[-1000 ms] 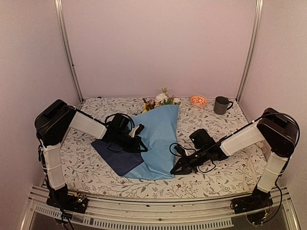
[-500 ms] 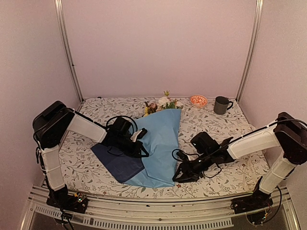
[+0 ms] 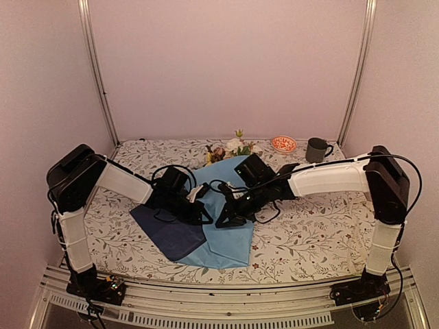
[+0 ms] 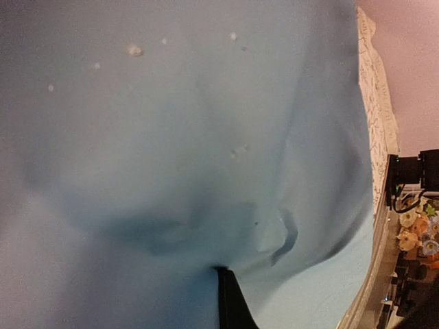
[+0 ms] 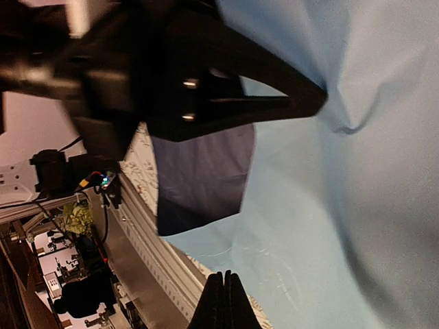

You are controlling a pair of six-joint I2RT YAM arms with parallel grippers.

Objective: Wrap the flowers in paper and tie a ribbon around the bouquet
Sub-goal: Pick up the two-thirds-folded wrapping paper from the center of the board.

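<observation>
Okay, the paper [image 3: 233, 240] lies mid-counter [image 3: 322, 226], light blue face up, with its navy face showing as a flap at the near left. Its near corner sits close to the front edge. Its far tip reaches the flowers [image 3: 233, 145], which lie near the back wall with their blooms poking out past the paper. Bare printed cloth [image 3: 309, 240] runs from the paper's right side to the right edge, crossed higher up by the right arm. A narrower strip of cloth shows on the left under the left arm.

At the back right a bowl [image 3: 283, 144] with an orange pattern stands just beside a dark mug [image 3: 315, 151]. They stand apart, and I can't tell what is in either.

The left gripper [image 3: 205, 218] is on the paper's left part with its fingers pressed together. In the wrist view blue paper fills the frame and puckers right at the fingertip, so it is pinching a fold. The right gripper [image 3: 221, 223] is just beside it over the paper's middle, tips squeezed together and pointing at the sheet. I can't tell whether any paper is caught between them.
</observation>
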